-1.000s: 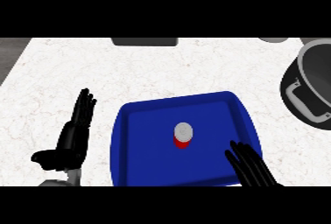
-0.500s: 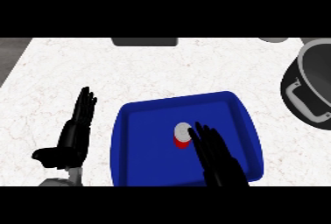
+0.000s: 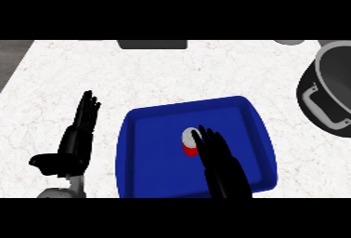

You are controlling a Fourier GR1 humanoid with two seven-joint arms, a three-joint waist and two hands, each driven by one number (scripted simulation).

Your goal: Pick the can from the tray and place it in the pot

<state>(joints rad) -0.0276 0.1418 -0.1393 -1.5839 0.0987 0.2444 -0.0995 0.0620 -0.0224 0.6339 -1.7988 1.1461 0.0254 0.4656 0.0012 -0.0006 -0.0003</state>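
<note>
Red at its side and pale grey on top, the can stands upright near the middle of the blue tray, and only its left part shows. The right hand comes up from the lower edge over the tray, and its straight black fingers lie across the can's right side and cover it. The fingers are stretched out rather than curled round the can; whether they touch it cannot be told from this view.

The tray is a rounded rectangle with a raised rim, lying on the white marbled counter, its near edge running to the bottom of the view. Nothing else lies in it besides the can.

Well apart, at the right edge of the view, stands the dark pot, cut off by the frame, with a grey handle on the side that faces the tray. Bare counter lies between tray and pot.

Left of the tray, just beside its rim, the left hand hovers open above the counter with its fingers pointing up the view and its thumb out to the left, holding nothing.

At the counter's far edge sit a dark grey block and, in the right corner, a small pale grey shape.
</note>
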